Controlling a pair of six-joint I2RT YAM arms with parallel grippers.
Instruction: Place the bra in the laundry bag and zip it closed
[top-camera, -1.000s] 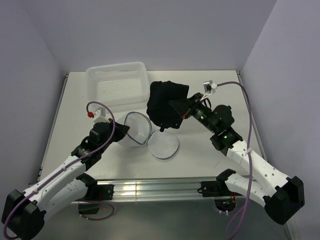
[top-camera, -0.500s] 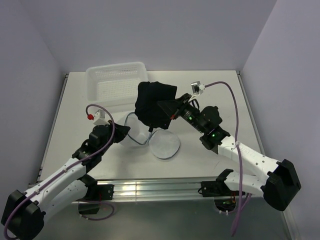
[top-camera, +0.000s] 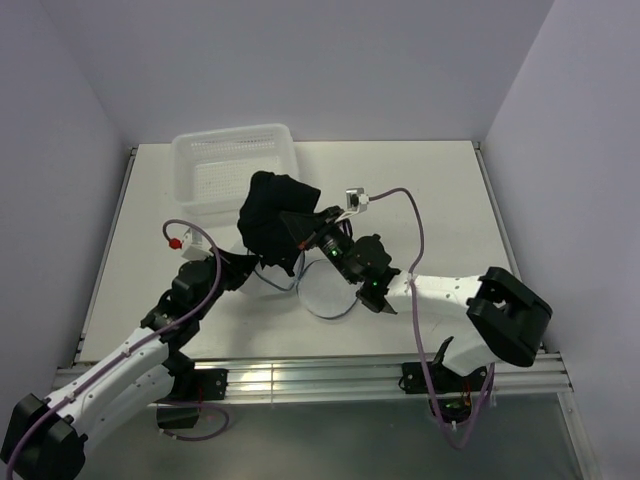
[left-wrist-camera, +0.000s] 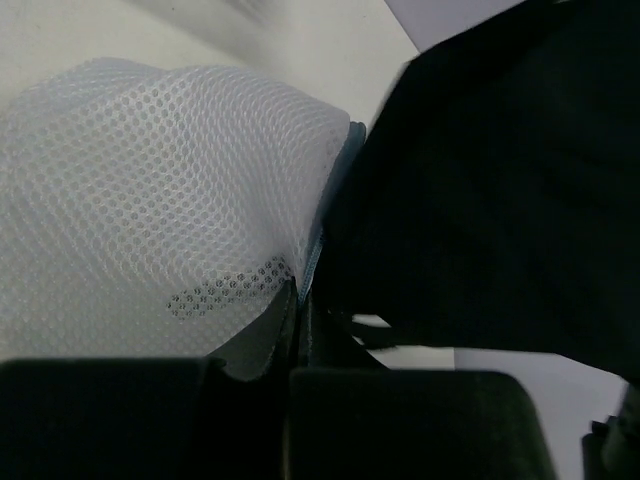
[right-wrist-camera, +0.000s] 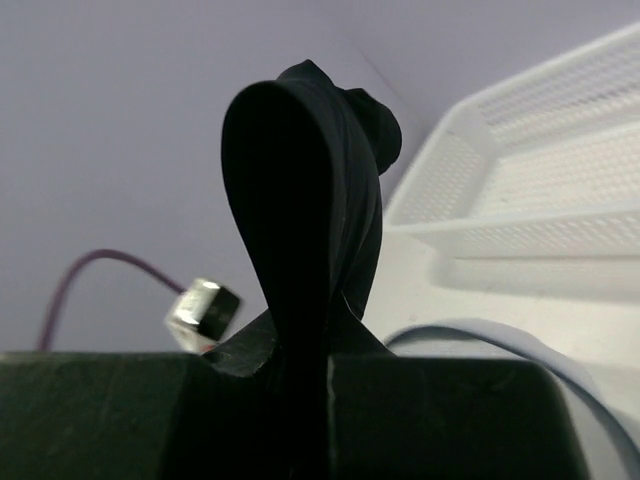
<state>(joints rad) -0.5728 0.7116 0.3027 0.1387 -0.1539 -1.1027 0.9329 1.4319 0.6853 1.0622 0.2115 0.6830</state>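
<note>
**A:** The right gripper is clamping the black bra and dangling it, bunched up, right over the open mouth of the laundry bag.

**B:** And the left gripper is pinching the bag's mesh rim tight, propping that side up near the white basket on the table.

White table: perforated basket at far left; laundry bag near front centre.
</note>
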